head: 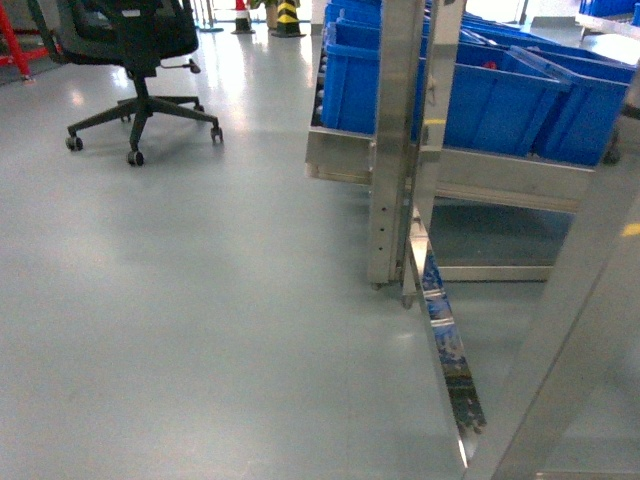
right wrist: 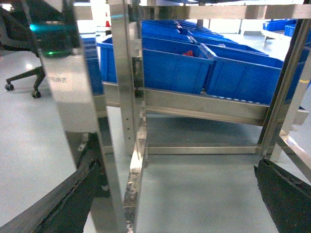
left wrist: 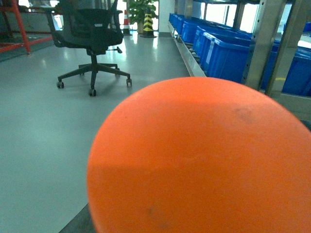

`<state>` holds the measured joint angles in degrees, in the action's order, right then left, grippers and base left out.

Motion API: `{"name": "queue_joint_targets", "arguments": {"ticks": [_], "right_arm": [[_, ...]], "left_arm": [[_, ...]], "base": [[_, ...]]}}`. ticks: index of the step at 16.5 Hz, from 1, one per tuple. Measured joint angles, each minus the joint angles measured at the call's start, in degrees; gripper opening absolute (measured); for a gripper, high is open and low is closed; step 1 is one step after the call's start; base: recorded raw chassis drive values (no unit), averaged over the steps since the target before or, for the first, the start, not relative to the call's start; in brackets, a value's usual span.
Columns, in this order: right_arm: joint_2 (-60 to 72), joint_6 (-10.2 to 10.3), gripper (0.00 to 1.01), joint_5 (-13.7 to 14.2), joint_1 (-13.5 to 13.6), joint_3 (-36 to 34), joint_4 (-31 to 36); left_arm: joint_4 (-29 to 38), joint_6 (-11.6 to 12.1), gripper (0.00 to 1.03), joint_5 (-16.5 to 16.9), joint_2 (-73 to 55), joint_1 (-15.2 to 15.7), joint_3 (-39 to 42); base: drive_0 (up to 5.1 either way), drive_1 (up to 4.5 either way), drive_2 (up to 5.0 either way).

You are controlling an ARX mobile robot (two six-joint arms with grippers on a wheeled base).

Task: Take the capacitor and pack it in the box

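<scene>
In the left wrist view a large orange rounded capacitor point(left wrist: 199, 160) fills most of the frame, very close to the camera. It hides the left gripper's jaws, and only a dark sliver shows at the bottom left. In the right wrist view my right gripper point(right wrist: 177, 167) is open. Its two black fingers point(right wrist: 63, 199) stand wide apart at the frame's lower corners, with bare grey floor between them. Neither gripper appears in the head view.
A steel rack point(head: 400, 150) with blue plastic bins point(head: 500, 100) stands at the right, and its upright posts point(right wrist: 126, 97) are close in front of the right gripper. A black office chair point(head: 140, 60) on castors stands on the grey floor point(head: 200, 320) at the far left.
</scene>
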<state>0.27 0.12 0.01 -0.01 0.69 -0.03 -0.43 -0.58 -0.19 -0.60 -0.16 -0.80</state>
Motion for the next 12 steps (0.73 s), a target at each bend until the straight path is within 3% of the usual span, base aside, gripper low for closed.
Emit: {"name": "queue_joint_targets", "arguments": {"ticks": [12], "right_arm": [[0.0,0.0,0.98,0.0,0.0,0.0,-0.1]], "left_arm": [[0.0,0.0,0.44,0.2,0.0,0.0,0.0]], "base": [[-5.0,2.45,2.4]]}}
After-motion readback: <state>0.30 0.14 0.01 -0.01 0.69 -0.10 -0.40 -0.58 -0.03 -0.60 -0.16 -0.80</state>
